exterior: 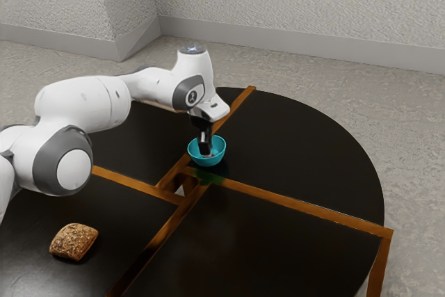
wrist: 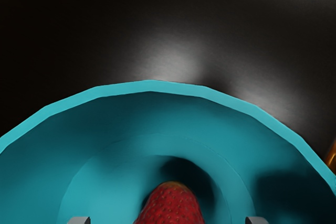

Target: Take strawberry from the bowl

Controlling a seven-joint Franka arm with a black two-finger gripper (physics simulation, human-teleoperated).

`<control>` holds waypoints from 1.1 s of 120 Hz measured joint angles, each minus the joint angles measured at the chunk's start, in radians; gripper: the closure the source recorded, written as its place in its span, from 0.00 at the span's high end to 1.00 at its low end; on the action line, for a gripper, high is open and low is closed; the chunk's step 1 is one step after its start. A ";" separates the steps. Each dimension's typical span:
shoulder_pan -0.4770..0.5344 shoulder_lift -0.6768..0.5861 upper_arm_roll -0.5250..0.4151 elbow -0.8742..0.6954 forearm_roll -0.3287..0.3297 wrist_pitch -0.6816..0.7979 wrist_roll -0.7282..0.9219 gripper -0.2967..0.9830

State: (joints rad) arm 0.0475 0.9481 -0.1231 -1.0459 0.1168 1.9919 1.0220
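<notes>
Nearest in my exterior view sits one bread roll (exterior: 74, 241), a rounded, squarish lump with a rough, speckled brown crust. It rests on one dark, rounded table (exterior: 306, 151), smooth with a soft sheen and crossed by brown wooden strips (exterior: 292, 203). Beyond the roll I have one turquoise bowl (exterior: 208, 162), smooth-walled, its rim made of short, straight facets. My claw (exterior: 205, 149) reaches down into it. In the wrist view I count one strawberry (wrist: 170, 205) inside the bowl, red, seed-dotted and tapered. The fingertips (wrist: 80, 220) stand wide apart on either side of it, gripping nothing. Farthest off are a mottled grey floor (exterior: 417, 144) and pale, bumpy walls (exterior: 278, 5).
</notes>
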 joint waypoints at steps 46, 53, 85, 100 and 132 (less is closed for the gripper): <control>0.000 0.017 0.001 -0.005 -0.002 0.010 0.050 0.34; 0.000 0.012 0.004 -0.006 0.000 0.010 0.055 0.33; 0.009 -0.173 0.007 -0.092 0.012 -0.008 0.073 0.30; -0.063 -0.258 0.001 -0.093 0.010 -0.028 0.078 0.29; -0.176 -0.224 -0.059 -0.080 -0.001 -0.029 0.079 0.28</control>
State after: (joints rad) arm -0.1285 0.7237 -0.1817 -1.1261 0.1154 1.9632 1.1009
